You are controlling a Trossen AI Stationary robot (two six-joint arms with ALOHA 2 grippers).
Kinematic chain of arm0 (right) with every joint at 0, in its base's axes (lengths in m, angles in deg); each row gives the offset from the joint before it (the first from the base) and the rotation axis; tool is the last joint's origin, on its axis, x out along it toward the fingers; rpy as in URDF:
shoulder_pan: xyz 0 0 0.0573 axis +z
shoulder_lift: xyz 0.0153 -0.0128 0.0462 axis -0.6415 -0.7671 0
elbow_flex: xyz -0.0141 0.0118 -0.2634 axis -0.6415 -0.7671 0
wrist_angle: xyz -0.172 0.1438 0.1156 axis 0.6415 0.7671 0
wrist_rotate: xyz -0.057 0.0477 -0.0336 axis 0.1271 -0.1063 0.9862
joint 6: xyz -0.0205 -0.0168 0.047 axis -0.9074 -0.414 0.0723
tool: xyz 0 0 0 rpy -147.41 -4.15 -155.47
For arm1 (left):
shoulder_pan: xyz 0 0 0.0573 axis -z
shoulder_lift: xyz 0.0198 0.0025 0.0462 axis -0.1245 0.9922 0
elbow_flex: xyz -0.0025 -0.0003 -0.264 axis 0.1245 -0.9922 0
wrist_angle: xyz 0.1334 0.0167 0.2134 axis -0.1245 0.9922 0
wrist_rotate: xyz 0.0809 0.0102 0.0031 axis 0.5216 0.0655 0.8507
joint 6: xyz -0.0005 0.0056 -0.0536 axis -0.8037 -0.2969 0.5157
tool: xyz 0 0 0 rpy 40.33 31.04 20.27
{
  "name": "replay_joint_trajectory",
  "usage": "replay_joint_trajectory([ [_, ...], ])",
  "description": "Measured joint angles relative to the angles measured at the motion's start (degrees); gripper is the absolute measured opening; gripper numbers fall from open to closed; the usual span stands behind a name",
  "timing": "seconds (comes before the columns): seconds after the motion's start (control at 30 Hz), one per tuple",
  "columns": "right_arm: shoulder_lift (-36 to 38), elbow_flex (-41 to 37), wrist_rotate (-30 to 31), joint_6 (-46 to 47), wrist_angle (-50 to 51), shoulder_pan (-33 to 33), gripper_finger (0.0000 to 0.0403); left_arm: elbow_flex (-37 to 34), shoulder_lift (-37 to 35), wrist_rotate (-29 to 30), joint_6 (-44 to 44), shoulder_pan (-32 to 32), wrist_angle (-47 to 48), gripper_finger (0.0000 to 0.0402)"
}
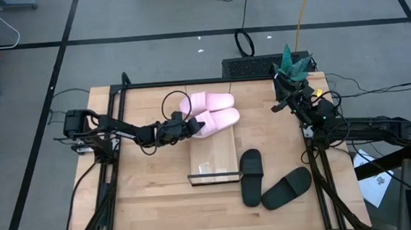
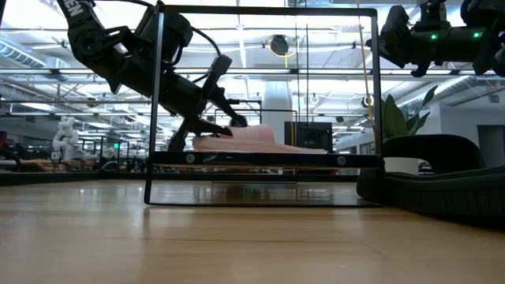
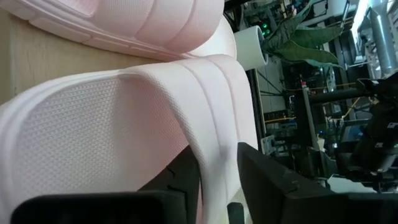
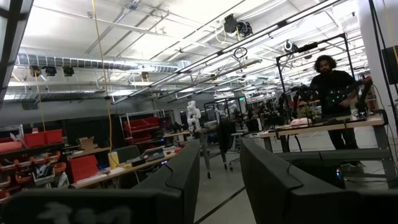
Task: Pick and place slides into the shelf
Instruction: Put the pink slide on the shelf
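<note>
Both pink slides (image 1: 209, 109) lie on the shelf (image 1: 214, 160); left tool (image 1: 185, 126) grips one. Black slides (image 1: 272, 181) wait on the table (image 1: 153, 198). Right tool (image 4: 219, 168) idles, narrowly parted.

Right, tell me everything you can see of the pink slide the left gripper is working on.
The nearer pink slide is light pink with a foam-like look, a finely textured footbed and a wide ribbed strap. It lies flat on the far end of the wooden shelf, close beside its twin, which lies farther back. The left gripper is on its strap, and the left wrist view shows the strap between the dark fingers.
</note>
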Motion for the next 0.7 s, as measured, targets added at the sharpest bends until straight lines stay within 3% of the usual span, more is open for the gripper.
replay_joint_trajectory([
  [0.23,0.01,0.0,0.0,0.0,0.03,-0.01,0.0107,-0.07,-5.18,-0.04,-3.6,0.0,2.65,0.0115],
  [0.37,0.0,0.0,0.0,-0.07,0.11,-0.02,0.0107,-0.07,-9.57,0.07,-4.04,0.0,11.78,0.0115],
  [0.47,0.0,0.0,-0.01,-0.11,0.15,0.0,0.0107,-0.08,-10.97,1.59,-3.5,0.0,16.45,0.0115],
  [0.7,0.0,0.0,-0.02,-0.04,0.28,0.0,0.0107,-0.07,-11.23,2.61,-3.76,-0.47,17.8,0.0115],
])
